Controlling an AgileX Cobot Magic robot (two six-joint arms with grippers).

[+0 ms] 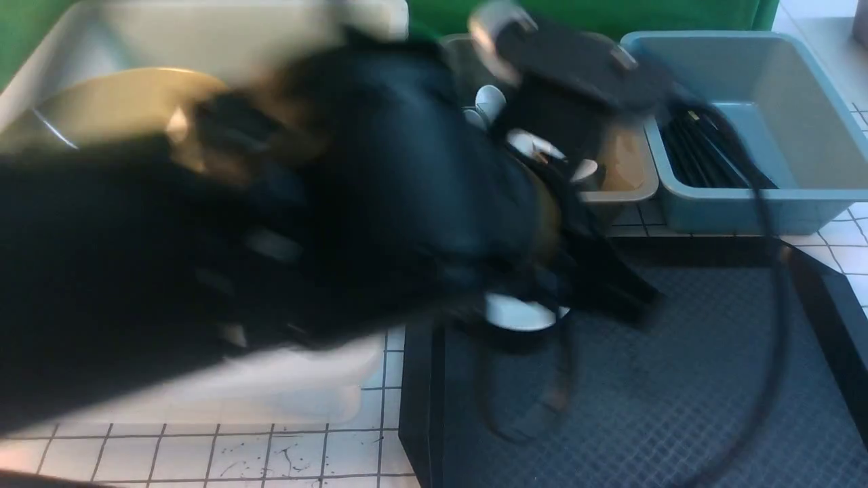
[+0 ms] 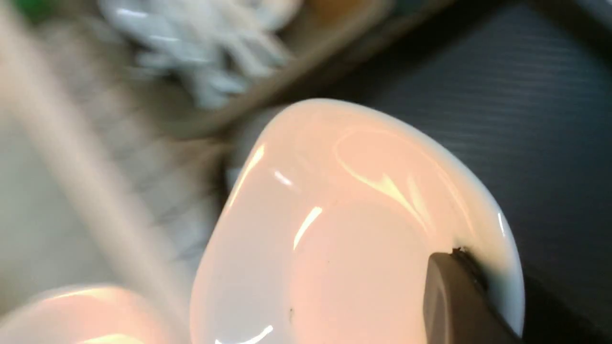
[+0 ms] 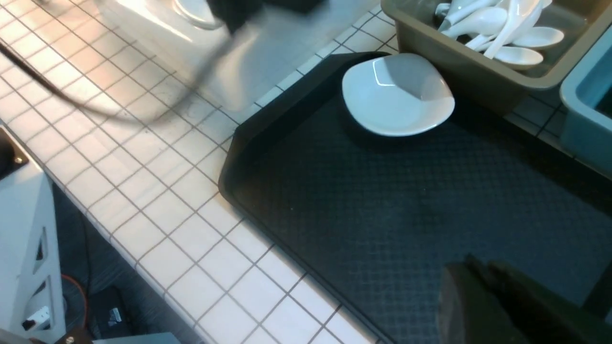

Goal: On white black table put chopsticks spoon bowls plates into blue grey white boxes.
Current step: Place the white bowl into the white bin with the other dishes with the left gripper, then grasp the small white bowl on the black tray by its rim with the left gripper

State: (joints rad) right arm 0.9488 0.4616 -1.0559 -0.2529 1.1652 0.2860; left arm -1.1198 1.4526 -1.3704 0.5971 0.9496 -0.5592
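I seem to be running a canteen-style dish-sorting station, likely a lab mock-up. A black tray with a white plate at its back corner sits on a white tiled counter. Just behind the tray are a grey bin of spoons and a blue bin of chopsticks. A white tub stands left of the tray and a green backdrop farther behind. Off the counter's edge are a white equipment frame and cables.

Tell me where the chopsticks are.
Front view, far right: the chopsticks lie inside the blue box, along its left wall, beside the grey box.
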